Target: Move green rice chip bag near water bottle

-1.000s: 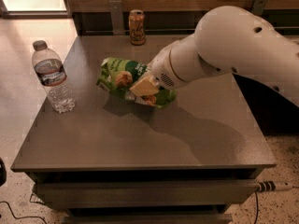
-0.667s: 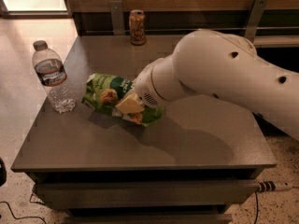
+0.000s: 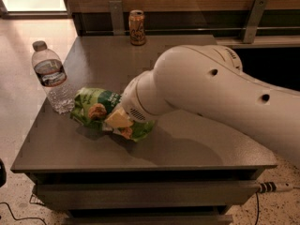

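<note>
The green rice chip bag (image 3: 93, 108) lies crumpled on the left part of the grey table (image 3: 197, 149), its left end almost touching the base of the water bottle (image 3: 50, 76). The clear bottle stands upright at the table's left edge. My gripper (image 3: 119, 121) sits at the end of the big white arm and is opening at the right half of the bag. The arm's wrist hides most of the gripper and the bag's right end.
An orange-tan drink can (image 3: 137, 27) stands at the table's back edge, against a dark rail and wooden wall. The white arm (image 3: 211, 93) spans the right half of the table. A cable plug (image 3: 274, 187) lies on the floor at lower right.
My gripper has moved left and toward the front with the bag in it. The bag went from the table's middle to right beside the water bottle. Bottle and can have not moved.
</note>
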Robot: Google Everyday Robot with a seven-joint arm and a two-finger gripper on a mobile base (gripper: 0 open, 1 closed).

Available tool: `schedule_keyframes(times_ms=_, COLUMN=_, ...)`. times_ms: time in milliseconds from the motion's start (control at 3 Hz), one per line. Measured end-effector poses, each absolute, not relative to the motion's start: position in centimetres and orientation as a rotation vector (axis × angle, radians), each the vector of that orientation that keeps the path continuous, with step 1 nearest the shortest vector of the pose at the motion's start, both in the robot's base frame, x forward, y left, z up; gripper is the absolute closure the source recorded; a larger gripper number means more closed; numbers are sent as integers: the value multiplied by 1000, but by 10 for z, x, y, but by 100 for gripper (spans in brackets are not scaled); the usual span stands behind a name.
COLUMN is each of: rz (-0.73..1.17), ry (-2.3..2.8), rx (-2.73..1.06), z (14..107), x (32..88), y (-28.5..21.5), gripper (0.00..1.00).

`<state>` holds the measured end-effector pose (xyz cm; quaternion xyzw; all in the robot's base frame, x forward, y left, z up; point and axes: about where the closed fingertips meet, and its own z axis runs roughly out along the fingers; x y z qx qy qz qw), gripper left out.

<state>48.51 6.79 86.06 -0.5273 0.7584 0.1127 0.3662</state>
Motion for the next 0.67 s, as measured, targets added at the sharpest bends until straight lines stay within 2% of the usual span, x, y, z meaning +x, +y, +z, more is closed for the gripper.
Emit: schedule_keyframes(times_ms=667, rz=285, ry=1943, rx=-1360, z=863, x=483, y=70, gripper=30)
